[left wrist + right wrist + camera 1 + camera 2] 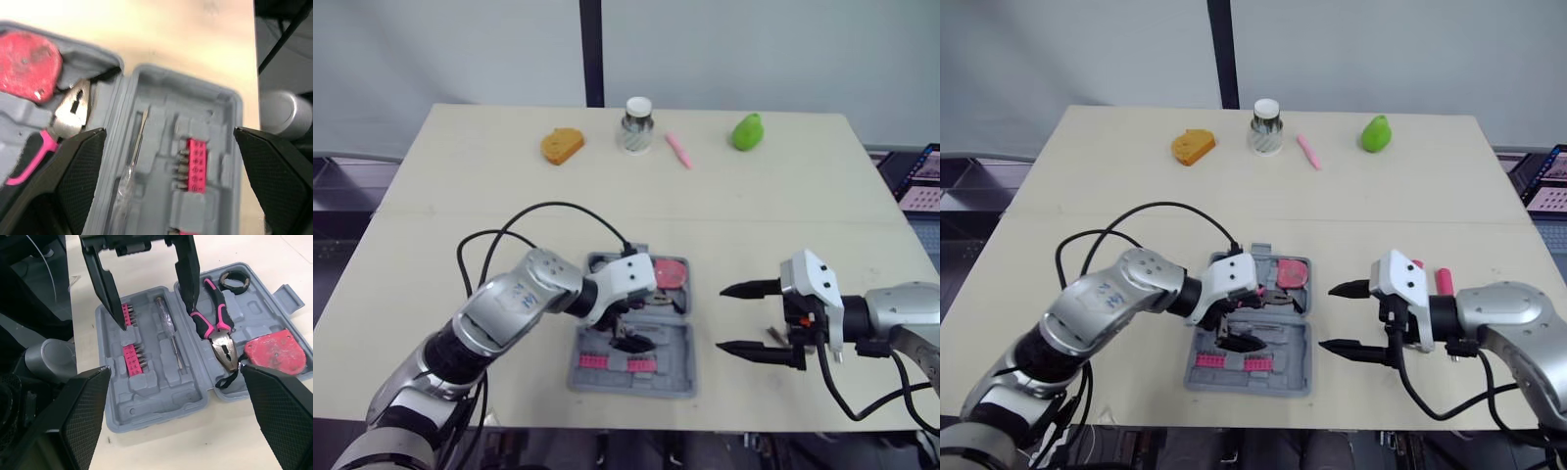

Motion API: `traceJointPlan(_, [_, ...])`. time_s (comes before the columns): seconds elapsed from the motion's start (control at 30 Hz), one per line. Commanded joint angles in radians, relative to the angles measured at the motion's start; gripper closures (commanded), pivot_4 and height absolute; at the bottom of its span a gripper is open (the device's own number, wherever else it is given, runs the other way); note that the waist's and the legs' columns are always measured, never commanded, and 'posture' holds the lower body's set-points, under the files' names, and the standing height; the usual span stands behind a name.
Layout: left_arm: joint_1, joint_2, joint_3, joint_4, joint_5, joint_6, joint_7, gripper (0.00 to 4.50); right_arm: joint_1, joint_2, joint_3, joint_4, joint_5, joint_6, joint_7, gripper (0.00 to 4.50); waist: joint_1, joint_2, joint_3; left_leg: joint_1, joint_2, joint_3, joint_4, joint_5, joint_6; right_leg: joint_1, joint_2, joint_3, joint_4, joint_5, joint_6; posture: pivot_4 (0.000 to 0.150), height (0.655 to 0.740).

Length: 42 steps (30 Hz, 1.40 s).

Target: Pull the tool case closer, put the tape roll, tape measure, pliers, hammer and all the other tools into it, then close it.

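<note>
Left gripper (156, 311) open, empty, over tool case (161, 417) by seated pliers (215, 328). Right gripper (724, 318) open beside case; pink handle (1445, 282) behind it, possibly hammer. Grasp mid-handle next.

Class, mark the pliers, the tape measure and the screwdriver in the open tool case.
pliers (222, 343), right wrist view, metal head.
tape measure (274, 350), right wrist view, red casing.
screwdriver (175, 346), right wrist view, metal shaft.
</note>
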Motion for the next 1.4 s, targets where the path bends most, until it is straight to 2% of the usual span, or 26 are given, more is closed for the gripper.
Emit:
traceJointPlan(0.03, [0.067, 0.054, 0.063, -0.013, -0.009, -0.138, -0.020, 0.04, -0.029, -0.004, -0.015, 0.002, 0.009, -0.012, -0.005, 0.00, -0.004, 0.000, 0.000, 0.000, 0.000, 0.000, 0.000, 0.000, 0.000, 0.000, 0.000, 0.000, 0.000, 0.000, 0.000, 0.150, 0.7400])
traceJointPlan(0.1, [0.125, 0.072, 0.082, 0.017, -0.008, -0.264, -0.045, 0.04, -0.042, -0.002, -0.008, 0.014, 0.004, -0.015, -0.003, 0.00, -0.010, 0.000, 0.000, 0.001, 0.000, 0.000, -0.001, 0.000, 0.000, 0.000, 0.000, 0.000, 0.000, 0.000, 0.000, 0.150, 0.7400])
traceJointPlan(0.2, [0.250, 0.052, 0.132, 0.094, -0.018, -0.453, -0.065, 0.83, -0.055, 0.000, -0.001, 0.029, -0.004, -0.021, -0.001, 0.00, -0.007, 0.000, 0.000, 0.001, 0.000, 0.000, -0.001, 0.000, 0.000, 0.001, 0.000, 0.000, 0.000, 0.000, 0.000, 0.150, 0.7400])
traceJointPlan(0.43, [0.370, 0.014, 0.174, 0.210, -0.032, -0.641, -0.098, 4.22, -0.053, -0.011, -0.030, 0.021, 0.013, -0.008, -0.002, 0.00, 0.003, 0.000, 0.000, 0.002, -0.001, -0.001, 0.000, 0.000, 0.000, 0.004, -0.001, 0.000, -0.001, 0.000, 0.000, 0.150, 0.7400])
traceJointPlan(0.47, [0.376, 0.009, 0.172, 0.229, -0.021, -0.662, -0.098, 4.43, -0.050, -0.012, -0.034, 0.019, 0.015, -0.005, -0.002, 0.00, 0.003, 0.000, 0.000, 0.002, -0.001, -0.001, 0.000, 0.000, 0.000, 0.004, -0.001, 0.000, -0.002, 0.000, 0.000, 0.150, 0.7400])
traceJointPlan(0.8, [0.386, -0.037, 0.158, 0.383, 0.024, -0.781, -0.094, 4.43, -0.039, -0.033, -0.055, 0.015, 0.023, 0.006, 0.005, 0.00, 0.001, 0.000, 0.000, 0.004, -0.001, 0.000, -0.001, 0.000, 0.000, 0.004, 0.000, 0.000, -0.001, 0.000, 0.000, 0.150, 0.7400])
traceJointPlan(1.4, [0.402, -0.071, 0.116, 0.463, 0.121, -0.853, -0.083, 4.43, -0.035, -0.052, -0.051, 0.019, 0.033, 0.002, 0.010, 0.00, 0.001, 0.000, 0.000, 0.004, -0.001, 0.000, -0.001, 0.000, 0.000, 0.004, -0.001, 0.000, -0.001, 0.000, 0.000, 0.150, 0.7400])
